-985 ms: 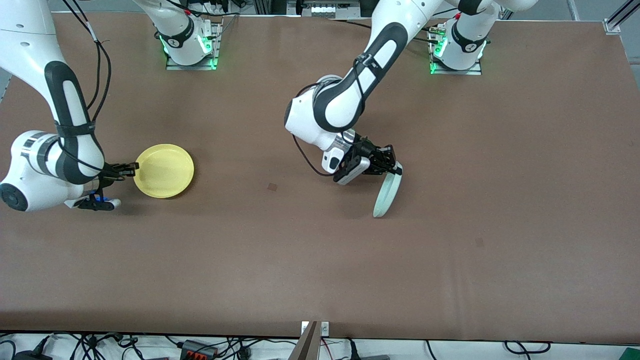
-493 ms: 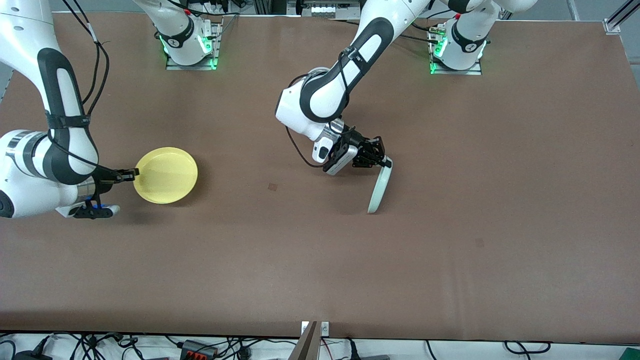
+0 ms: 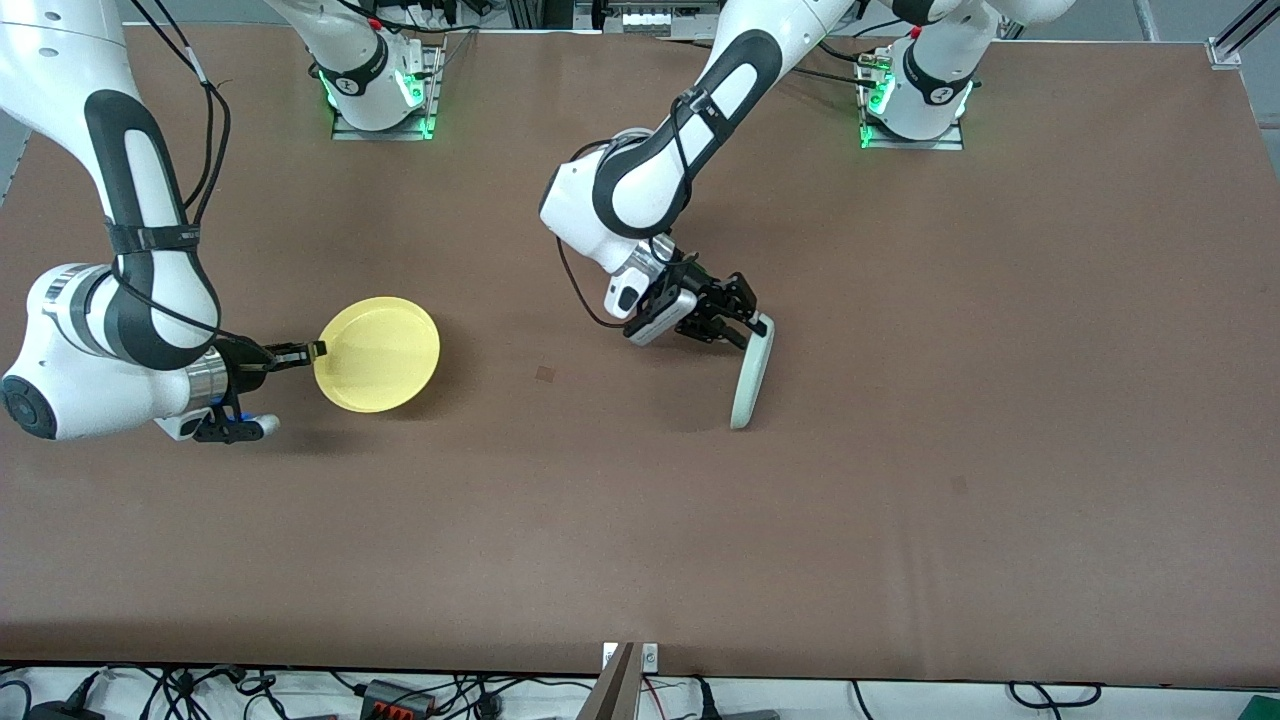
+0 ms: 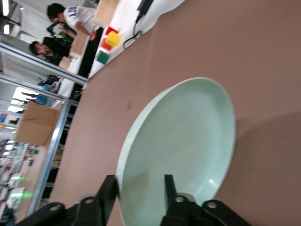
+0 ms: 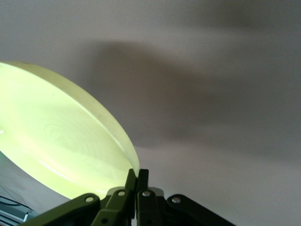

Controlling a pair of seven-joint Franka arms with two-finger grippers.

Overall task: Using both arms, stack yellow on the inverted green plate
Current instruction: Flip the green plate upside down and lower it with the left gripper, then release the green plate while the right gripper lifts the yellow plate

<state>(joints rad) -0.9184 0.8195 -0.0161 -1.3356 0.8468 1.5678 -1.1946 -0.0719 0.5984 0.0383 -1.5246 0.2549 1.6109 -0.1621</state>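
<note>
Brown matting covers the wide table (image 3: 1000, 400). Toward its middle the green plate (image 3: 751, 374) stands almost on edge, rim on the mat, the left gripper (image 3: 752, 322) opening to let go of its upper rim, so the flip looks half done. Nearer the right arm's end, the right gripper (image 3: 305, 351) has its jaws closed on the yellow plate (image 3: 378, 353), held low. Stacking remains undone.

My right hand (image 3: 312, 350) pinches the round yellow plastic plate (image 3: 378, 353) by its rim, lifted; my left hand (image 3: 752, 322) is opening to release the pale mint-green plastic plate (image 3: 750, 375), which is on edge.
</note>
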